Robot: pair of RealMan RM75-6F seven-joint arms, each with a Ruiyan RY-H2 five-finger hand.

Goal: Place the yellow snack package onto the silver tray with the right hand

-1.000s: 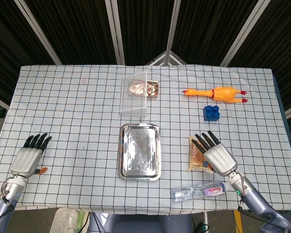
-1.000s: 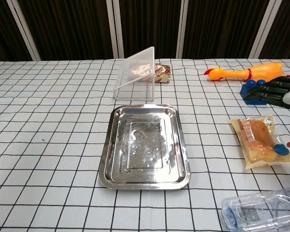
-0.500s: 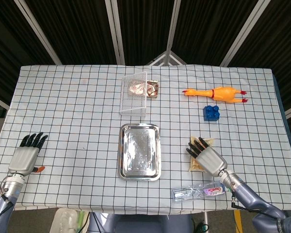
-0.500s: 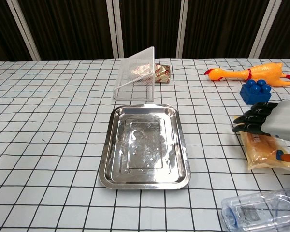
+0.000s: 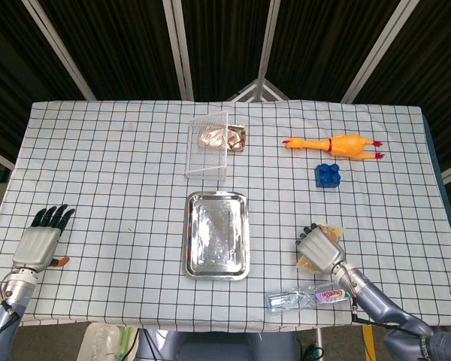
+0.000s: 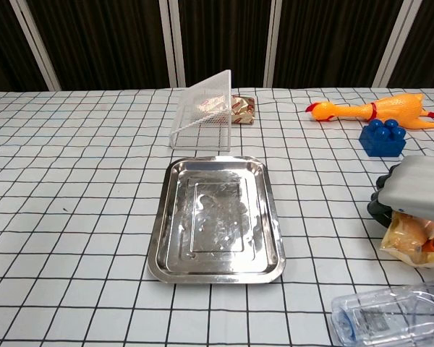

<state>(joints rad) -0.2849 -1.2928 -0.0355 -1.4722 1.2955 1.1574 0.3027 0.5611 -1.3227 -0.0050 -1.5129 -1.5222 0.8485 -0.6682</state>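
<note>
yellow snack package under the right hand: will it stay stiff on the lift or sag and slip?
Likely sags: the yellow snack package looks like a thin film pouch, bulging beside the right hand that covers it. The film looks glossy, so it may slip in a loose grasp. Probably light, so the short carry to the silver tray should be easy.

The tray point(image 5: 216, 234) sat at frame centre, with the mesh basket point(image 5: 209, 143) above it. At lower right, the right hand point(image 5: 319, 249) lay on the snack package point(image 5: 330, 229), above a bottle point(image 5: 307, 297). The rubber chicken point(image 5: 333, 144) and toy brick point(image 5: 328, 174) occupied the upper right. The left hand point(image 5: 40, 240) rested at lower left.
</note>
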